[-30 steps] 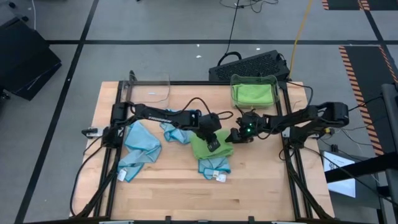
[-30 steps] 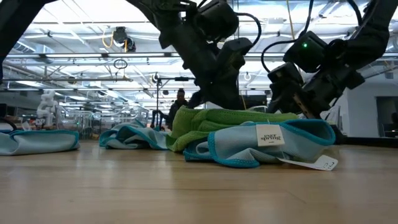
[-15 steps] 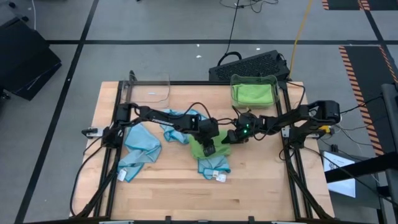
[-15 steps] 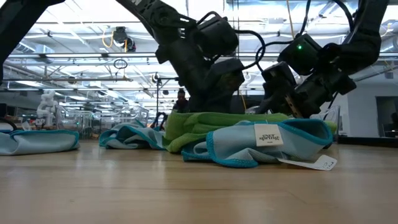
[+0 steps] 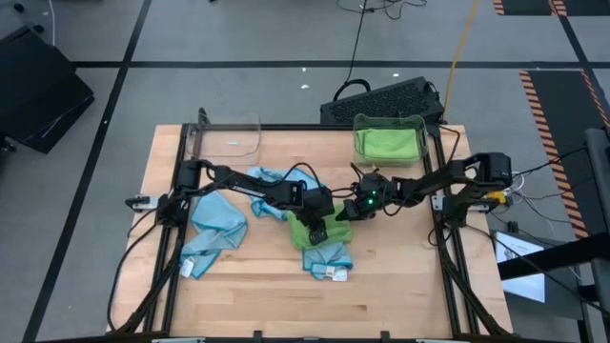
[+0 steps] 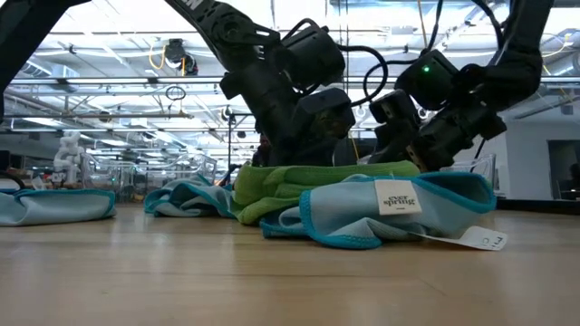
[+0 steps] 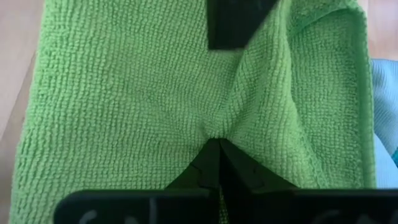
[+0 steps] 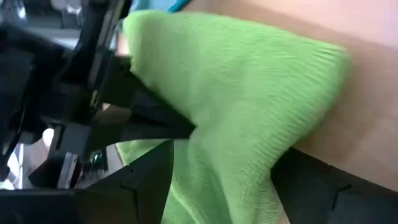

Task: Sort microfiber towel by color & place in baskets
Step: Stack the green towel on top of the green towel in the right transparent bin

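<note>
A green towel (image 5: 313, 229) lies bunched at the table's middle, partly over a light blue towel (image 5: 329, 257) with a white label (image 6: 394, 196). My left gripper (image 7: 214, 142) is shut on the green towel from the left. My right gripper (image 8: 221, 162) has come in from the right and stands open, one finger on either side of the towel's raised right end. Two more blue towels (image 5: 214, 224) (image 5: 272, 195) lie on the left half. One clear basket (image 5: 229, 139) stands at the far left, and another (image 5: 389, 141) at the far right holds green towels. My left gripper pinches a raised fold near the middle of the green towel (image 7: 214, 127) between its two shut fingers. They slant down onto it from the table's left. Creases run out from the pinch, and the rest of the towel rests on the table and on the blue towel. My right gripper has the towel's bunched end (image 8: 236, 124) filling the gap between its fingers; whether they touch it, I cannot tell.
A black case with a handle lies beyond the far edge, behind the right basket. Bare wood is free along the near edge (image 5: 286, 305). Cables run along both arms.
My left gripper has sunk and drawn toward the table's left and near edge, staying shut on the green towel, whose raised middle now sits lower. My right gripper has moved toward the table's left, up to the towel's right end.
</note>
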`<control>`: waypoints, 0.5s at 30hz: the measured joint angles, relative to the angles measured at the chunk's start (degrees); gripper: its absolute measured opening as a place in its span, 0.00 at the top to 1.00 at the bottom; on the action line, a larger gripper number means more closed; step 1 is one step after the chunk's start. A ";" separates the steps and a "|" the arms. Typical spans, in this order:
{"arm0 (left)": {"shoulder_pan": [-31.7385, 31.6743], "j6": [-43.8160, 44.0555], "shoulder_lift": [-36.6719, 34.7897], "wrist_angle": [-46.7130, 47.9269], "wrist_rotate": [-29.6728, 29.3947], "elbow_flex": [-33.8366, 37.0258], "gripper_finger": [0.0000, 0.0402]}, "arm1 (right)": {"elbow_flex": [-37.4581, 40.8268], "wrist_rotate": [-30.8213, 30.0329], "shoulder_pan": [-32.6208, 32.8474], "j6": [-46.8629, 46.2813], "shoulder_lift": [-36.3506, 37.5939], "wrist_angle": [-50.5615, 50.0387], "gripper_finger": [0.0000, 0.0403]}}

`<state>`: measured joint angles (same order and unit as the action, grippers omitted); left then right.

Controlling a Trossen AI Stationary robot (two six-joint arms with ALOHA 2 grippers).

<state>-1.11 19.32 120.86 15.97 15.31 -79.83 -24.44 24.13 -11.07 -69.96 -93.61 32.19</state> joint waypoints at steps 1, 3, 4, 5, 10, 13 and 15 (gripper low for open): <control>0.04 -0.20 0.00 0.00 -0.08 0.00 0.97 | -0.53 0.52 0.00 0.35 -0.51 0.28 0.40; 0.09 -0.57 0.00 0.01 -0.23 0.00 0.96 | -1.65 1.95 0.01 0.60 -1.64 1.39 0.42; 0.09 -0.89 0.00 0.02 -0.25 0.00 0.96 | -2.22 2.59 0.18 0.64 -2.20 1.84 0.43; 0.09 -1.17 0.00 0.02 -0.27 0.00 0.97 | -2.61 2.79 0.37 0.68 -2.70 2.53 0.45; 0.00 -1.32 0.00 0.21 -1.09 0.00 0.99 | -3.15 2.89 1.25 2.79 -2.91 3.09 0.60; 0.00 -1.28 0.00 0.24 -1.68 0.00 0.98 | -3.13 2.93 1.25 4.56 -2.85 2.27 0.74; 0.01 -1.24 0.00 0.26 -1.86 0.00 0.97 | -3.04 2.87 1.22 4.71 -2.85 2.33 0.85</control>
<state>-1.10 18.09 120.86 16.23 13.45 -79.83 -27.49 27.00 -9.85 -65.25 -96.47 34.52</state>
